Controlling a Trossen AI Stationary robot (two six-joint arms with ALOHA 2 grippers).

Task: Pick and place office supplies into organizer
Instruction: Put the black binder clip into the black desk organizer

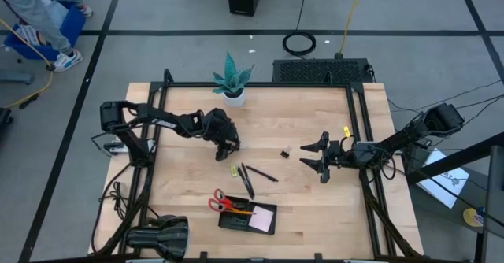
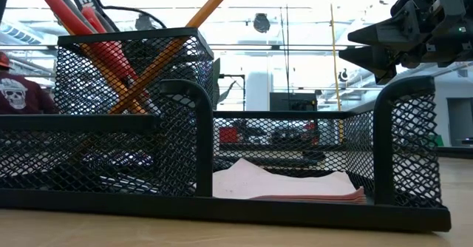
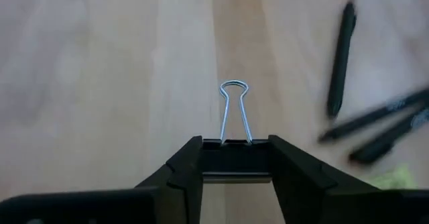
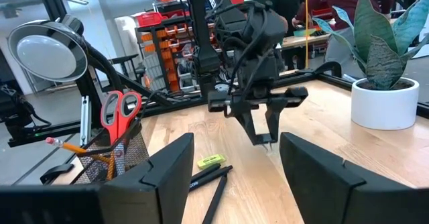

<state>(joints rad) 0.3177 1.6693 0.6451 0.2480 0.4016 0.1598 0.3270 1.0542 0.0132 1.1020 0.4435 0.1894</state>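
Clip: we see a small black binder clip (image 3: pixel 236 158) with wire handles, at the bottom middle of the left wrist view.
Left end effector (image 3: pixel 236 174): its fingers squeeze the clip's black body.
Right end effector (image 1: pixel 321 157): half open, holding nothing, right of middle in the high view.
Feel: we think it is light, hard and a bit slippery.
Best hold: the flat black sides, not the thin wires.
Organizer (image 1: pixel 236 224): on the worktop (image 1: pixel 315 200), lower middle of the high view.

Dark jointed arms (image 1: pixel 169 121) (angular black jaws)
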